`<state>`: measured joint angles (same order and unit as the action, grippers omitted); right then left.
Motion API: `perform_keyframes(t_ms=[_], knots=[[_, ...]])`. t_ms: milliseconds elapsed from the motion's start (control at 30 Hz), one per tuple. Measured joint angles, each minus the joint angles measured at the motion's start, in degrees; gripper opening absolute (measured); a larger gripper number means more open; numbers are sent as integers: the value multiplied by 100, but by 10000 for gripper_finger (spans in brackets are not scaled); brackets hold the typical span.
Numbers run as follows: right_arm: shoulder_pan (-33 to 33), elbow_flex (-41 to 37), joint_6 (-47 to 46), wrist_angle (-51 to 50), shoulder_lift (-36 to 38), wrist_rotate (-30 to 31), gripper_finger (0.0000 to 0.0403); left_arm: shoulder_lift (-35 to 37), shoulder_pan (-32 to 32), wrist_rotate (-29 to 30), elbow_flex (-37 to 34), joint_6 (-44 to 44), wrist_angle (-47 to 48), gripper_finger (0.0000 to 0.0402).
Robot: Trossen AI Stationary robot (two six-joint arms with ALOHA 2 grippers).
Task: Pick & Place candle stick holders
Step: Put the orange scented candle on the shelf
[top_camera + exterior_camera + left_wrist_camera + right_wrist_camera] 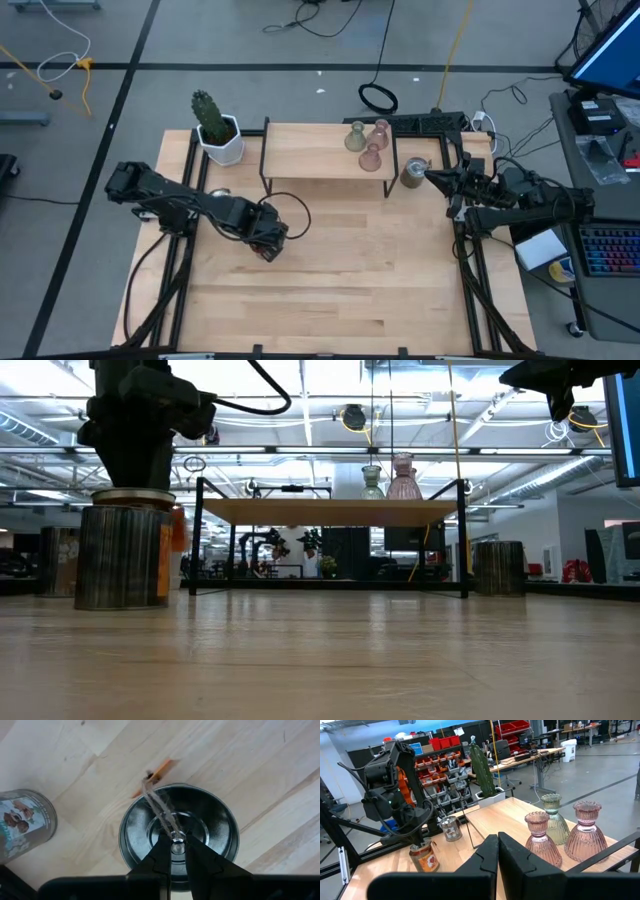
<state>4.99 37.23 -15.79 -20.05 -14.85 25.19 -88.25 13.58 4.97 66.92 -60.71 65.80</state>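
The silver cup (178, 832) stands on the bench (330, 280), left of middle; it looks rigid, slick and light, best held by its rim or centre post. The left pincer (178, 851) pinches its centre post from above. The right pincer (497, 851), closed and empty, waits far right.

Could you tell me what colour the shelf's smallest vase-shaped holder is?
Olive-green holder, clearest in the right wrist view.

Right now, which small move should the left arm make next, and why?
Probably lift straight up. The left gripper is shut on the centre post of a silver cup standing on the table, while the shelf already holds three vase-shaped holders.
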Motion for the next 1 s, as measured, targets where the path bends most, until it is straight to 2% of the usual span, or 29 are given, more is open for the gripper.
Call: perform_keyframes(t_ms=[333,1000], knots=[[0,0,0,-3,0,-2,4,-335,-7,-224,33,154,-39,31],[-2,0,-2,2,2,0,4,-282,-39,-251,-8,15,-310,31]])
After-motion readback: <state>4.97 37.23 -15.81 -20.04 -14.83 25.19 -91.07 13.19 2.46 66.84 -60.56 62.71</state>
